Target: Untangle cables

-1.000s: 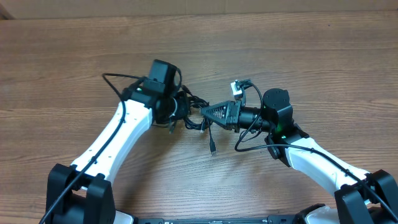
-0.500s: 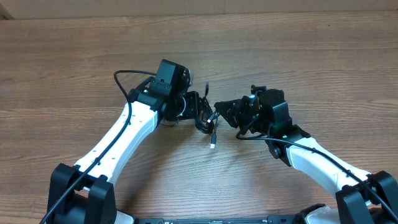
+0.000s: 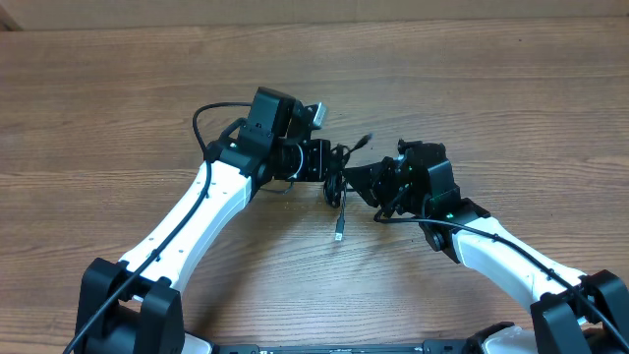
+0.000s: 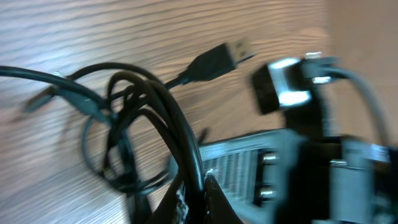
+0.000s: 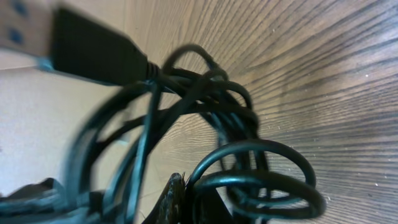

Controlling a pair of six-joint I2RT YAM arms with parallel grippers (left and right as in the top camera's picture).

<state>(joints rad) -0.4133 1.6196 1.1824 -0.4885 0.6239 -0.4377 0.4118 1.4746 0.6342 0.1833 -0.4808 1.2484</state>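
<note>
Black cables [image 3: 337, 182] bunched in tangle at frame centre. Grasped from left by left gripper [image 3: 324, 161], from right by right gripper [image 3: 362, 181], both clenched on strands, tips near each other. USB plug [image 3: 339, 234] trails just below, toward lower centre. Wooden table [image 3: 511, 88] stretches wide above and to both sides. Far edge along top of frame, well apart from tangle. Arms fill lower corners.

A wood-grain table [image 3: 511, 88] fills the view, with a paler tan band [image 3: 295, 10] along its far edge.
</note>
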